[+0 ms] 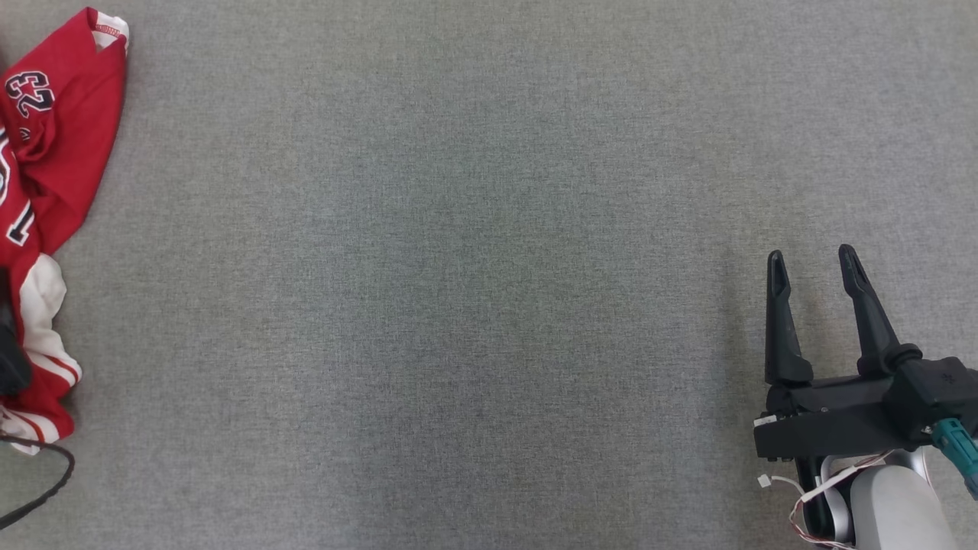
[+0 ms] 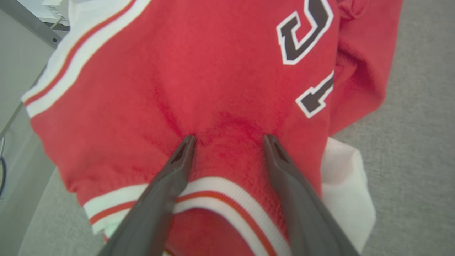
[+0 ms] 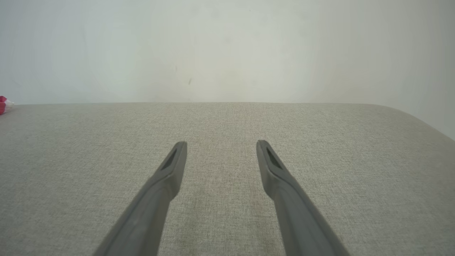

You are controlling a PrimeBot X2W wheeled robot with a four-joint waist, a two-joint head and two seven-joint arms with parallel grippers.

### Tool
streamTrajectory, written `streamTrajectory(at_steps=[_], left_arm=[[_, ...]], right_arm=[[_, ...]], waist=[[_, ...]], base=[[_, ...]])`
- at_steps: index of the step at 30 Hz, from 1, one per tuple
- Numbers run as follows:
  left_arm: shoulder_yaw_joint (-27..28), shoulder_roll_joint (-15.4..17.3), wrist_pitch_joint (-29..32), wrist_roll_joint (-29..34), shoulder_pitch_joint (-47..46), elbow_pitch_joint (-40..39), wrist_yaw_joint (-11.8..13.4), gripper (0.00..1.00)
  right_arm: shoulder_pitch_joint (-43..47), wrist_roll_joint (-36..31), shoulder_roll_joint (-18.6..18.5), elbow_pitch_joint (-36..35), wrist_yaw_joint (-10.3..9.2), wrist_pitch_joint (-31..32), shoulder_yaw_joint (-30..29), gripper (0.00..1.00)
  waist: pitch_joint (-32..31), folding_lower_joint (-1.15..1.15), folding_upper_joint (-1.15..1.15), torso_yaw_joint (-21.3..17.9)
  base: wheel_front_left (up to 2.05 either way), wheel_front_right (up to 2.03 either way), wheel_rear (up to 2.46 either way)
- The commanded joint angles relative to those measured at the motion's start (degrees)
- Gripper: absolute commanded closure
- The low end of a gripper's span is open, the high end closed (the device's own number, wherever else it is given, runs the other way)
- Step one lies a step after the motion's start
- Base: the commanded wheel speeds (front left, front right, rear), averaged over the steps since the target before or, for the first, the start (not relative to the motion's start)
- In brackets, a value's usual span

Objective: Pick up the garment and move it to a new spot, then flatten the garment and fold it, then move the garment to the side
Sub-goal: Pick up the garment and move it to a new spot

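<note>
Red cloth with white-and-red striped trim, the garment (image 1: pixel 61 153) lies crumpled at the far left edge of the grey fabric-covered desk (image 1: pixel 489 305), partly cut off by the edge of the head view. Black numerals outlined in white show on its folds.

In the left wrist view, the left fingers (image 2: pixel 167 192) stand spread wide, their tips pressed into the red knit just above the striped hem band (image 2: pixel 227 188). The cloth dimples and bunches between them, but nothing is pinched yet. The right fingers (image 1: pixel 785 344) hover over bare desk at the lower right of the head view, well apart from the garment, equally wide and holding nothing.

We judge this to be the very first step — the pick-up — with the grasp lined up but not yet made. The next move calls for closing the left fingers on the ridge of fabric between the tips, firmly enough to hold the thick knit, then lifting and carrying it toward the open middle of the desk, where there is room to flatten it.

A dark cable (image 1: pixel 46 473) loops just beside the garment's near end, and we think it could snag as the cloth rises. The pinch may also gather more than one layer, which would leave the garment bunched when set down.
</note>
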Motion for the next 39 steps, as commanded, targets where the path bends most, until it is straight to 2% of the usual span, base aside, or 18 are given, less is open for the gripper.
streamTrajectory(at_steps=[1, 2, 3, 4, 7, 11, 18, 23, 32, 39], left_arm=[[-0.23, -0.63, 0.42, -0.39, -0.16, 0.69, -0.03, 0.00], [-0.42, -0.70, 0.62, -0.65, -0.34, 1.26, -0.04, 0.16], [-0.69, -0.57, 0.47, -0.62, -0.44, 1.73, -0.04, 0.80], [-0.98, -0.53, 0.25, -0.62, -0.44, 2.17, -0.04, 1.00], [-1.30, 0.06, -2.53, -0.20, -1.37, 2.41, 0.02, 1.00], [-1.22, 1.08, -9.48, 1.41, -3.08, 1.53, 1.46, 1.00], [-1.87, 1.78, -21.24, 3.78, -6.65, -3.94, 2.79, 1.00], [-3.84, 0.78, -23.64, 4.90, -10.20, -11.18, 2.26, 1.00], [-10.16, -6.24, -17.77, 3.14, -16.81, -25.77, 1.00, 1.00], [-17.04, -14.75, -13.42, 2.46, -18.47, -29.73, 1.12, 1.00]], right_arm=[[-0.21, -0.05, -0.02, -0.06, 0.05, 0.12, 0.11, 0.00], [-0.19, -0.11, -0.02, -0.07, 0.05, 0.13, 0.14, 0.00], [-0.18, -0.12, -0.02, -0.04, 0.05, 0.15, 0.15, 0.00], [-0.10, -0.12, -0.02, -0.04, 0.05, 0.19, 0.18, 0.00], [0.16, 0.04, -0.02, 0.03, 0.05, 0.10, 0.21, 0.00], [0.51, 0.59, -0.02, 0.37, 0.05, -0.21, 0.37, 0.00], [1.26, 1.87, -0.02, 2.29, 0.05, -1.10, 0.66, 0.00], [1.50, 3.33, -0.02, 4.48, 0.05, -1.76, 1.27, 0.00], [2.19, 7.83, -0.03, 9.22, 0.05, -2.65, 2.80, 0.00], [3.13, 9.85, -0.02, 9.73, 0.05, -2.71, 3.75, 0.00]], waist=[[-0.06, 0.00, -0.01, -0.03], [-0.11, 0.00, -0.01, -0.04], [-0.18, 0.00, -0.01, -0.05], [-0.32, 0.00, -0.01, -0.02], [-0.83, 0.00, -0.01, 0.26], [-1.96, 0.00, -0.01, 0.80], [-4.82, 0.00, -0.01, 1.84], [-7.13, 0.00, -0.01, 1.60], [-10.99, 0.00, -0.01, -3.65], [-13.00, 0.00, -0.01, -10.19]], base=[[0.00, 0.00, 0.00], [0.00, 0.00, 0.00], [0.00, 0.00, 0.00], [0.00, 0.00, 0.00], [0.00, 0.00, 0.00], [0.00, 0.00, 0.00], [0.00, 0.00, 0.00], [0.00, 0.00, 0.00], [0.00, 0.00, 0.00], [0.00, 0.00, 0.00]])
